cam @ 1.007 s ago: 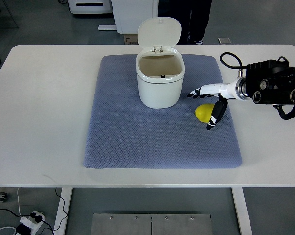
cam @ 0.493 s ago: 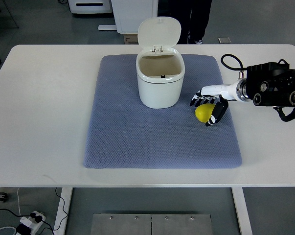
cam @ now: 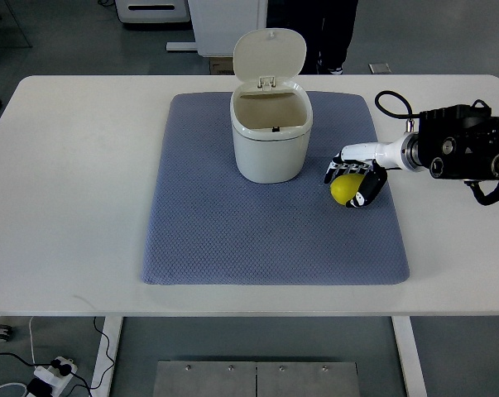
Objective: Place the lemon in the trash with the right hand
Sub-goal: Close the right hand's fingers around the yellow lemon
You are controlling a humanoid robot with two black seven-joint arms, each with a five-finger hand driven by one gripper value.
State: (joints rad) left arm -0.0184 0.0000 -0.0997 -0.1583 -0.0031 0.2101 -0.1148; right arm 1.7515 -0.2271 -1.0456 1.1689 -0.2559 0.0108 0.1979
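From the top view, the right hand is coming in from the right edge and is wrapping its fingers around the lemon. The fingers are curling over the far side of the fruit and the thumb is pressing on the near right side, so the hand is closing on it. I cannot tell if the lemon is already lifting; it is looking as if it is touching the blue mat.

The lemon is lying just beside the trash can, to its right and a little nearer to the camera. Its long axis is running about left to right. The lid is standing open and tilting back, so the mouth of the can is facing up and free.

The coming move is going up and then left, over the rim. The rim is standing higher than the lemon, so the hand is needing to rise first. Around the can there is open mat and open table.

The left hand is not showing.
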